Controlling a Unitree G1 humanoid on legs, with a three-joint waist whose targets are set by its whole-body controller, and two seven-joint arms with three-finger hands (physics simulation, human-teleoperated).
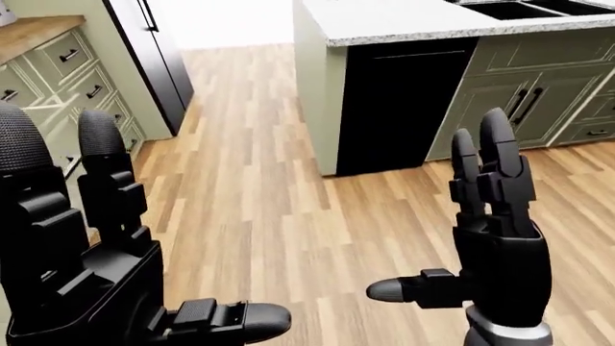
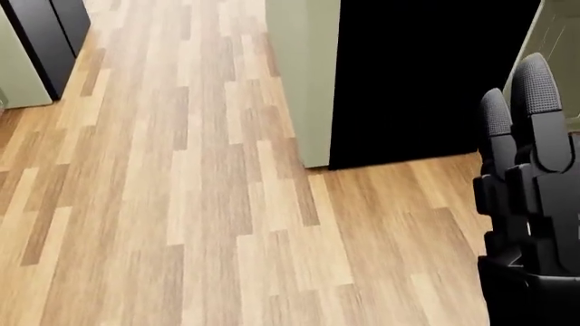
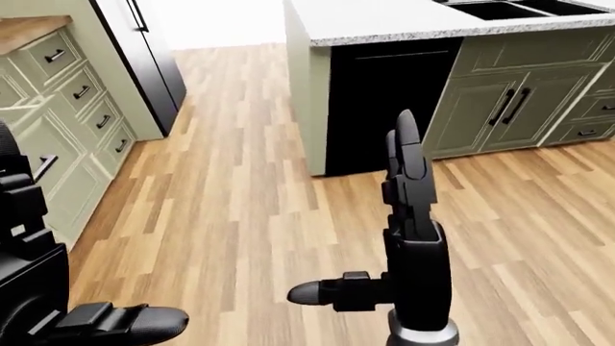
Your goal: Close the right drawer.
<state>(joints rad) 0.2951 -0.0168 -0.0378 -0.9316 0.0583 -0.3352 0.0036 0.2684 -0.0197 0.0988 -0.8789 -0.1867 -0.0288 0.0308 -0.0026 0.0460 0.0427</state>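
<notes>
No open drawer shows plainly. A stack of green drawers (image 3: 81, 91) with dark handles runs down the left of the right-eye view. Below it, a larger drawer front (image 3: 38, 169) seems to stand out from the row, though I cannot tell for certain. My left hand (image 1: 125, 231) is raised at the lower left of the left-eye view, fingers straight up and thumb out, open and empty. My right hand (image 1: 485, 216) is raised at the lower right, also open and empty. It shows in the head view (image 2: 530, 183) at the right edge. Neither hand touches anything.
A kitchen island with a speckled stone top (image 1: 432, 18) fills the upper right. It has a black panel (image 1: 399, 101) at its end and green cabinet doors (image 1: 510, 108) beside that. A tall black appliance (image 1: 153, 50) stands at the upper left. Wood floor (image 1: 259, 216) lies between.
</notes>
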